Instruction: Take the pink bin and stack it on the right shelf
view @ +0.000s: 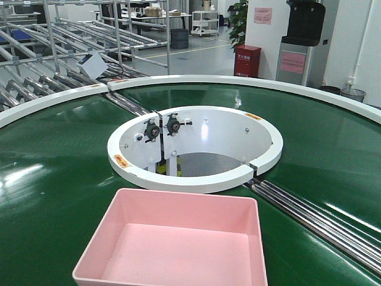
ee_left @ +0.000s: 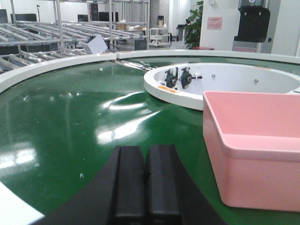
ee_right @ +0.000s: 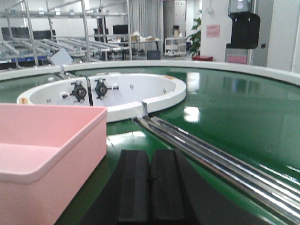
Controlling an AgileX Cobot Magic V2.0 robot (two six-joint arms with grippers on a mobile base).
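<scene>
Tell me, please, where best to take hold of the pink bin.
On the pink bin, probably the thick rim of both side walls, left gripper from its left, right gripper from its right: it sits upright, wide and empty, so fingers fit over the walls.

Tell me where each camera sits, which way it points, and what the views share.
Front view: high, centred, looking forward and down over the pink bin to the white ring; no robot parts show.
Left wrist view: low, left of the pink bin, facing forward; shut left claw at bottom.
Right wrist view: low, right of the pink bin, facing forward; shut right claw at bottom.
Shared: all three see the pink bin and white ring.
</scene>
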